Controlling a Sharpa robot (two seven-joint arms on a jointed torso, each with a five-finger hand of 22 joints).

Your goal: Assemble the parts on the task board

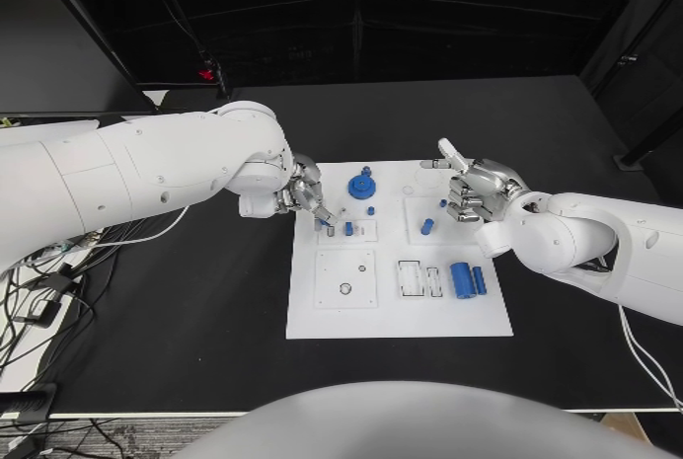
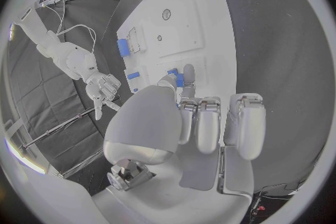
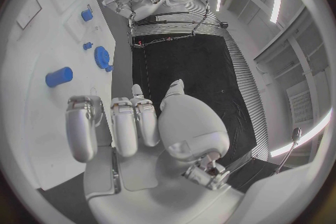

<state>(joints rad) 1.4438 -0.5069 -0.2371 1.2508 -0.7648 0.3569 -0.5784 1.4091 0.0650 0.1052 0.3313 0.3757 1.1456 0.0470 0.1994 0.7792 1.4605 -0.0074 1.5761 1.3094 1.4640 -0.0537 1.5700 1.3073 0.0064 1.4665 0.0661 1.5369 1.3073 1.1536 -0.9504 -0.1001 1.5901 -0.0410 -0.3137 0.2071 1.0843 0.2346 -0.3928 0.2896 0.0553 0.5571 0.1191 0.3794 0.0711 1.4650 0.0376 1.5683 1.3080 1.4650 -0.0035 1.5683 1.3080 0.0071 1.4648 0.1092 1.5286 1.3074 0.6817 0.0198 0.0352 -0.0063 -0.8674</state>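
The left hand (image 1: pixel 303 195) covers the far-left corner of the white board (image 1: pixel 399 321), and whether its fingertips touch the small blue peg (image 1: pixel 348 228) beside them cannot be told. The right hand (image 1: pixel 477 192) hides the board's far right edge (its curled fingers may pinch something, too small to make out). The long left arm (image 1: pixel 128 183) is cut off by the picture's edge.

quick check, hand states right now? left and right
Left hand: pinching a small blue part at its fingertips, over the task board.
Right hand: fingers curled in, holding nothing that can be seen.
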